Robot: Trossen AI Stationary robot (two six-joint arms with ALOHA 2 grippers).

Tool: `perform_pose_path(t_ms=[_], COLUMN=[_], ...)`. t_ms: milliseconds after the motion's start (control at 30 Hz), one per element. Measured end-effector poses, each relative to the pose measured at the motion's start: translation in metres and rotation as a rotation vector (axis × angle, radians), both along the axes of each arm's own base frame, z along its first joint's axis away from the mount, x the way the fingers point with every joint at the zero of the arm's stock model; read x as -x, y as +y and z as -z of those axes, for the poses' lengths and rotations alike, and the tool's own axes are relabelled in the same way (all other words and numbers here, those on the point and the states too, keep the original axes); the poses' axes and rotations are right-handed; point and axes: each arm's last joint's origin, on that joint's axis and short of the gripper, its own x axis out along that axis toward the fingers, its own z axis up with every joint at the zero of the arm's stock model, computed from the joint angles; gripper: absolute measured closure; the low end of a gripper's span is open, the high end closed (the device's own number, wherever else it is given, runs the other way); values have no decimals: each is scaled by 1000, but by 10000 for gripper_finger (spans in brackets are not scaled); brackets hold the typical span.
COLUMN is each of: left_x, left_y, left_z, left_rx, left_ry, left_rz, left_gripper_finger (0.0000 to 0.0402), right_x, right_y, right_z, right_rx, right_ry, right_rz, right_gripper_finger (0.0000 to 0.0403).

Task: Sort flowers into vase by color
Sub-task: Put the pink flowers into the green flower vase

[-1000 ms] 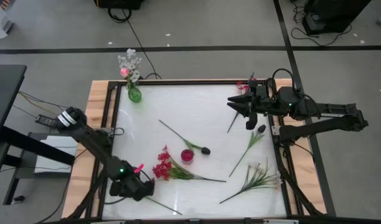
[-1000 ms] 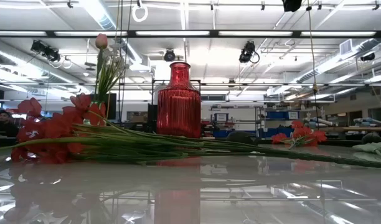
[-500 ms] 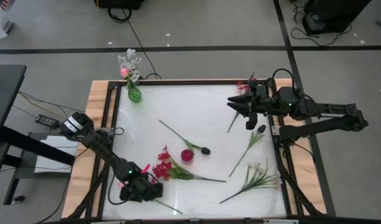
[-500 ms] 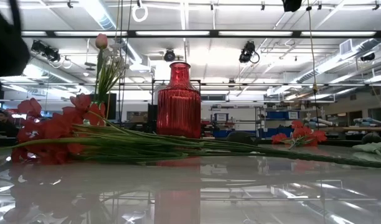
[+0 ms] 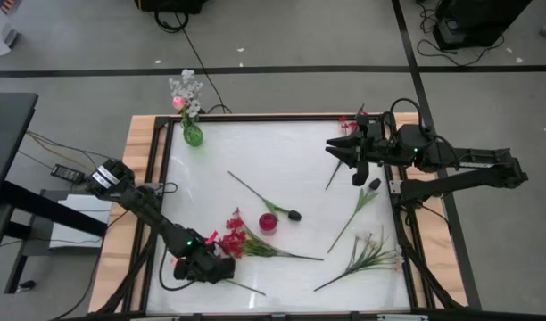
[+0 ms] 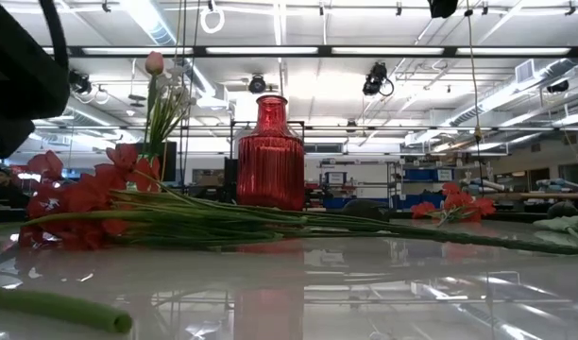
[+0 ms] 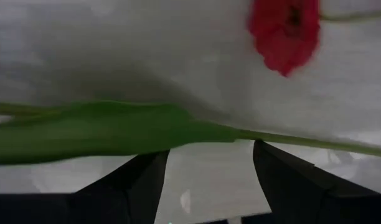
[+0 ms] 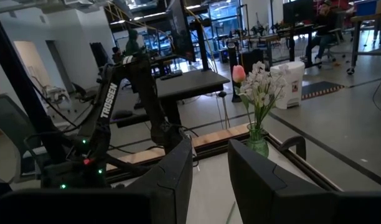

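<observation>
Two vases (image 5: pixel 193 135), perhaps six loose flowers (image 5: pixel 255 245).

White table (image 5: pixel 282 160) with wooden edge (image 5: pixel 139 169), black cables (image 5: pixel 188 45) on grey floor beyond.

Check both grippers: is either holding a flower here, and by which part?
Neither. The left gripper stands open over a green stem lying on the table; the right gripper is open and empty.

Two dark jointed arms, black cables, green indicator lights, white TROSSEN lettering
</observation>
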Motion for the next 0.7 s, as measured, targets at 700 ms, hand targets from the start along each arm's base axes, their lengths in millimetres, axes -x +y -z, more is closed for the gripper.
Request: perform_pose_path(t_ms=[700], left_x=[49], left_y=[35], left_z=[-52], left_rx=[-268], left_ry=[-60], left_rz=[442], left_gripper_finger=[153], right_x=[0], right_y=[0], right_z=[0], right_rx=[0], right_ry=[0], right_rz=[0], right_gripper_finger=[290])
